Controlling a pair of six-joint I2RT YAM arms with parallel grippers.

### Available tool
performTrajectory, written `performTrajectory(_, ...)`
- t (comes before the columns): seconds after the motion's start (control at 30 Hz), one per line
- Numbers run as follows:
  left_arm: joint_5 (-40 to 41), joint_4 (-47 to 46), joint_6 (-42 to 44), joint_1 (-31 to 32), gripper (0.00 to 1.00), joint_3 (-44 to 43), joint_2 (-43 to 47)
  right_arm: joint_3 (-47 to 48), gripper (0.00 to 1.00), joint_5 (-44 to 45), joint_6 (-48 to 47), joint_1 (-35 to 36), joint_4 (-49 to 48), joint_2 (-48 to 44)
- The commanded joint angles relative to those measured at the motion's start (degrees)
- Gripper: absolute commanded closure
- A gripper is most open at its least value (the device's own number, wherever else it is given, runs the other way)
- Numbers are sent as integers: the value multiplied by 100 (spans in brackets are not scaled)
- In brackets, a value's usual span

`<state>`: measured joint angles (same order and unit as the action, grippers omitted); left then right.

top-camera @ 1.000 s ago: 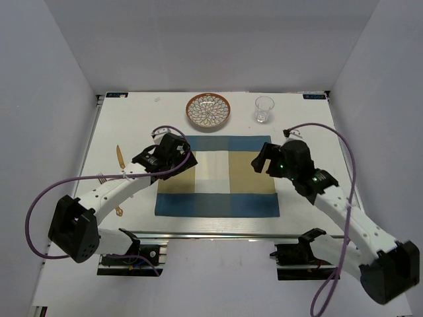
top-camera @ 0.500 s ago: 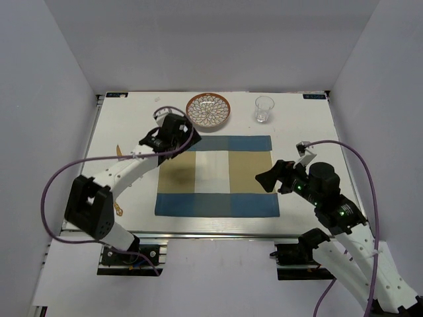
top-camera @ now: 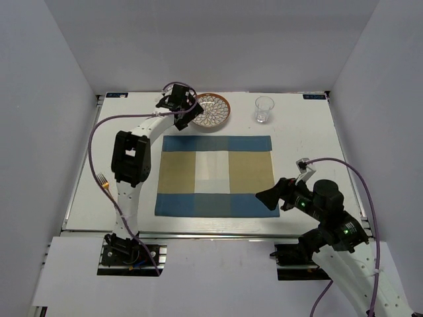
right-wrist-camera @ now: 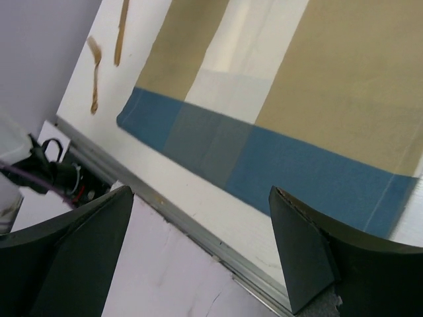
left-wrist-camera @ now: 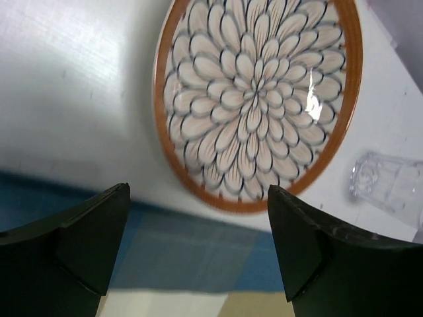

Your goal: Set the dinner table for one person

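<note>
- Surface: the dinner table (top-camera: 310,142) fills the middle of the top view. It is white, with a metal rail (top-camera: 218,233) along its near edge and a blue-and-tan checked placemat (top-camera: 217,175) lying at its centre.
- The left arm (top-camera: 129,165) is stretched far out from its base at the near edge. Its long link runs straight along the placemat's left side, and its forearm angles right toward the far edge.
- The left gripper (top-camera: 186,109) sits at the left rim of the patterned plate (top-camera: 213,112), with its fingers spread wide and nothing between them. In its wrist view the plate's near rim lies in the gap, apart from both fingers.
- A clear glass (top-camera: 264,109) stands upright to the right of the plate, near the table's far edge.
- The right arm (top-camera: 330,214) is folded back close to its base, with its wrist turned to the left.
- The right gripper (top-camera: 267,197) points over the placemat's near right corner, its jaws spread and empty. Its wrist view shows the mat's near blue band and the rail between the fingers.
- A gold fork (top-camera: 102,179) lies on bare table left of the placemat, beside the left arm. In the right wrist view a second gold utensil (right-wrist-camera: 121,30) lies just beyond the fork, but its kind cannot be told.
</note>
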<state>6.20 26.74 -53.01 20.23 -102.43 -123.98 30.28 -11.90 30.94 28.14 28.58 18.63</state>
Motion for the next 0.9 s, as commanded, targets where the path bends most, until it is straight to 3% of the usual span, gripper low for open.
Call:
performTrajectory(0.0,-251,340,379,-160,6,-1084,-415,-154,11,-804,44,-10,-317,-149)
performTrajectory(0.17,-478,227,459,-327,10,-1543,-1162,-286,11,-946,97,-10,-327,-395)
performTrajectory(0.3,-611,8,432,-432,19,-1675,-1540,-260,11,-919,62,-2,-309,-361)
performTrajectory(0.47,-1041,-353,380,-537,56,-1683,-1831,-224,11,-831,0,-19,-300,-273)
performTrajectory(0.57,-1278,-512,318,-538,100,-1745,-1901,-225,11,-831,17,-10,-326,-246)
performTrajectory(0.7,-1490,-915,257,-590,100,-1517,-1604,-260,11,-814,52,-2,-327,-246)
performTrajectory(0.87,-1533,-1723,-7,-748,100,-104,-366,-374,11,-761,193,-2,-204,-456)
